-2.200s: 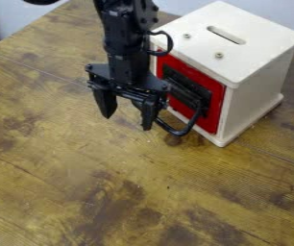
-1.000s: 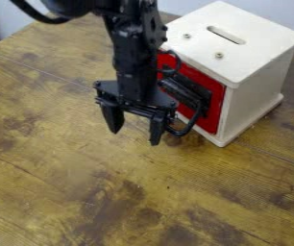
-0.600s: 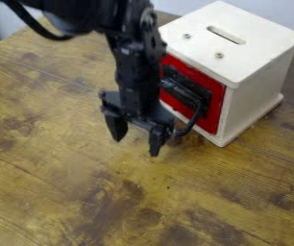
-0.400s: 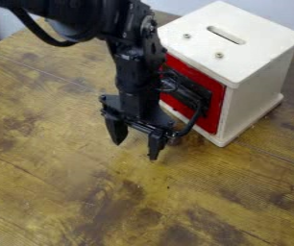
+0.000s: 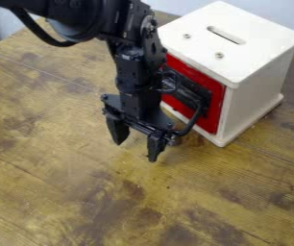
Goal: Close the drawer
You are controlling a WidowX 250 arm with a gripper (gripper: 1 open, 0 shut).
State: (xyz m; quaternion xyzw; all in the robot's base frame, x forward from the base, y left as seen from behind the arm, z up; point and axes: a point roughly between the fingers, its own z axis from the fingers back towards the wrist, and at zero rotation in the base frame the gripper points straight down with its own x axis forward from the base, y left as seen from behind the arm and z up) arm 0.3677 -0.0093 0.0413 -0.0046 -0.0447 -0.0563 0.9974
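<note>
The red drawer [image 5: 192, 94] sits in the front face of a cream-white box [image 5: 246, 60], its front panel nearly level with the box face. Its black loop handle [image 5: 181, 125] sticks out toward the lower left. My black gripper [image 5: 135, 140] hangs just left of the drawer front, fingers pointing down at the table and spread apart with nothing between them. The right fingertip [image 5: 155, 151] is close to the handle loop; I cannot tell whether they touch. My arm hides the drawer's left part.
The box stands at the back right of a worn wooden table [image 5: 73, 183]. A slot [image 5: 226, 35] is cut in the box's top. A dark strip of the background shows beyond the table at the far left.
My gripper has come down and shifted right and toward the front, from beside the drawer's upper left to low by the handle. It stays open. In the last half second it hardly moved.
</note>
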